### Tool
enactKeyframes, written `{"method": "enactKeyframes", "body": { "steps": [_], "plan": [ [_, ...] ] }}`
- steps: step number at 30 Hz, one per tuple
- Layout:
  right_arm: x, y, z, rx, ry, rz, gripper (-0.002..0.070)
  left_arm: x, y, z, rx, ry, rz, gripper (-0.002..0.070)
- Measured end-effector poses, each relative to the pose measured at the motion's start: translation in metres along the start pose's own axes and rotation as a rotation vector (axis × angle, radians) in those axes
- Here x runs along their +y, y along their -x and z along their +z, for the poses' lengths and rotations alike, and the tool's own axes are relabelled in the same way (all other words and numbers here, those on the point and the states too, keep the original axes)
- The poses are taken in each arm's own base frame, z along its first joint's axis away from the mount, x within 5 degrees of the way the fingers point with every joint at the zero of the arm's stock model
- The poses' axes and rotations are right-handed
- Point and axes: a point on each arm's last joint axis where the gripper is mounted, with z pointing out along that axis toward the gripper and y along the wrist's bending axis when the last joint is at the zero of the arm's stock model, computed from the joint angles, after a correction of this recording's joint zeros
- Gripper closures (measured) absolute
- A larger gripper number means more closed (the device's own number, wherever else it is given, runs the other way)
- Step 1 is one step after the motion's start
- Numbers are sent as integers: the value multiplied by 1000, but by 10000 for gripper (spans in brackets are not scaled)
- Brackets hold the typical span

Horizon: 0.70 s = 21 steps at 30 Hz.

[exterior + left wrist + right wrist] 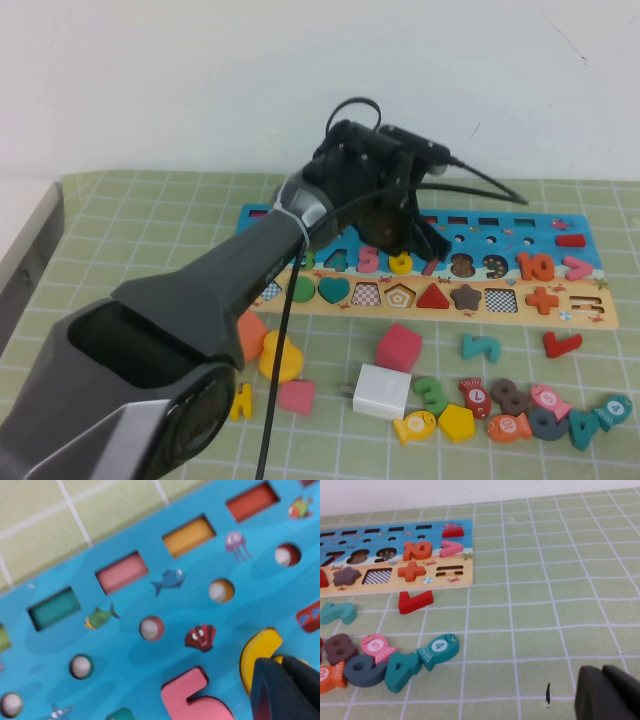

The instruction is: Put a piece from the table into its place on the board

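Although much of it is masked by the left hand (405, 235), the yellow numeral 6 (401, 263) is seen lying in the blue band of the board (590, 240), between the pink 5 (369, 259) and the red 7 (430, 266). In the left wrist view only the curved top of the 6 (257, 652) is shown; its lower part is covered by the dark fingertips (282, 687), which are pressed together directly over it. The numeral is not gripped; whether it is fully seated in its recess cannot be told. In the high view the left end of the board is hidden behind the left arm, so the first digits are not readable.

The right hand (610, 695) is cut off at the edge of its own wrist view, hovering over bare green-checked tabletop (545, 580), well apart from the board; its dark fingers (592, 692) are seen close together with nothing between them. It is not visible in the high view.

Loose pieces are scattered on the tabletop in front of the board, among them a red block (398, 347) and a white block (381, 391).
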Motion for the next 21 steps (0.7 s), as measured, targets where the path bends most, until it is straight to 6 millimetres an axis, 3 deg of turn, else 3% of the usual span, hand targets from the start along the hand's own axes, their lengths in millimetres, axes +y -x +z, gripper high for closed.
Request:
{"method": "enactKeyframes", "body": {
  "steps": [4,13,15,18,21],
  "plan": [
    [0,0,0,0,0,-3,679,-1,-7,11,33,-6,-5,677],
    [0,0,0,0,0,-3,678,0,-2,3,16,-2,-4,677],
    [0,0,0,0,0,-3,678,1,4,-11,-4,5,0,677],
    [0,0,0,0,0,-3,678,5,20,-51,-71,29,29,677],
    [0,0,0,0,0,-3,678,14,36,-111,-151,92,61,677]
  ]
}}
